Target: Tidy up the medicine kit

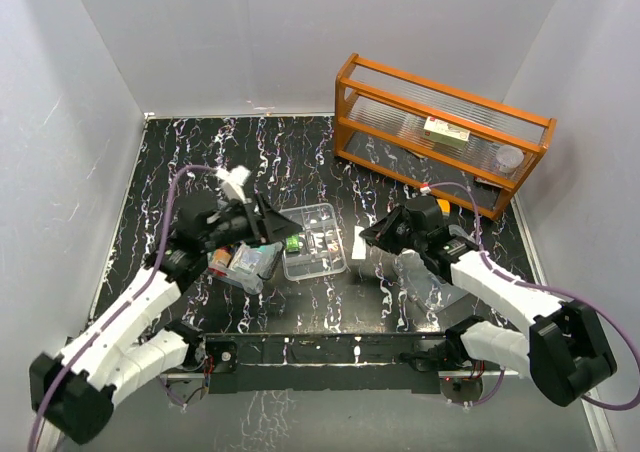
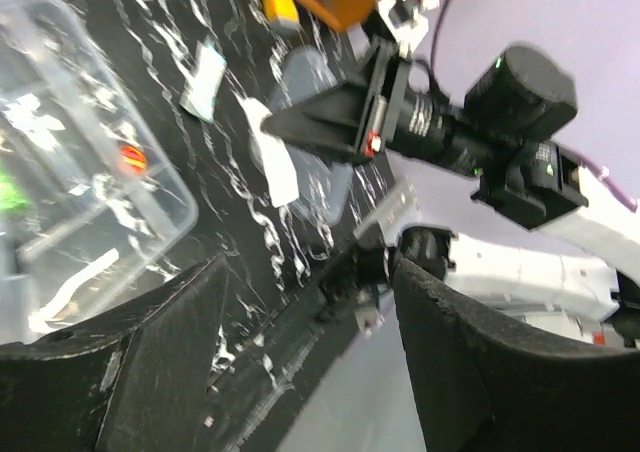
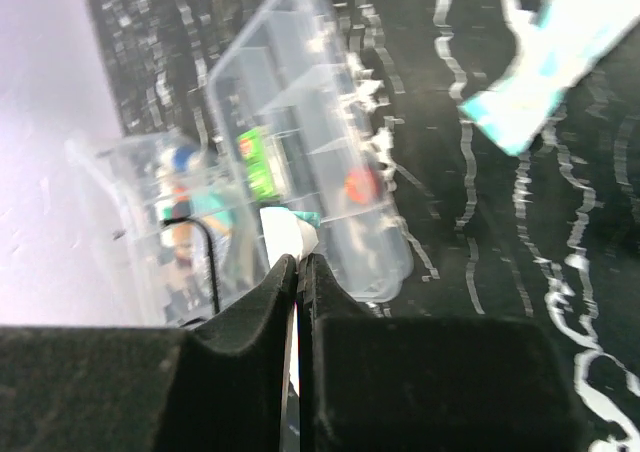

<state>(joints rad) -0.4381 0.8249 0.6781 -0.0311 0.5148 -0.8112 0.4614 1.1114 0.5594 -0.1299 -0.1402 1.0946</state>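
Table (image 1: 200, 172): black with white squiggles. White walls stand round it.
Rack (image 1: 445, 132): orange wood, at 1 o'clock on the table, up against the back corner.
Kit box (image 1: 240, 264): clear plastic with round corners. It sits at 8 o'clock from the middle of the table. Its long side slants, from about 10 to about 4. It is open on top and has colourful little things inside.
Tray (image 1: 315, 240): clear, cut into small boxes, near the middle of the table. It lies flat, just beside the kit box at the box's 2 o'clock. Its long side runs from 12 to 6.
Lid (image 1: 425, 277): clear, at 4 o'clock from the tray, partly under the right arm, well apart from the kit box.
Left pincer (image 2: 308, 272): wide, with nothing between its fingers. It hangs above the kit box and the left edge of the tray.
Right pincer (image 3: 298, 262): pinched tight on a thin white strip (image 3: 285, 234), just at the tray's 3 o'clock.
Packet (image 3: 560, 62): blue and white, flat on the table, apart from the tray.
Green bit (image 3: 255, 157): inside the tray.
Red dot (image 3: 362, 184): small and round, in the tray.
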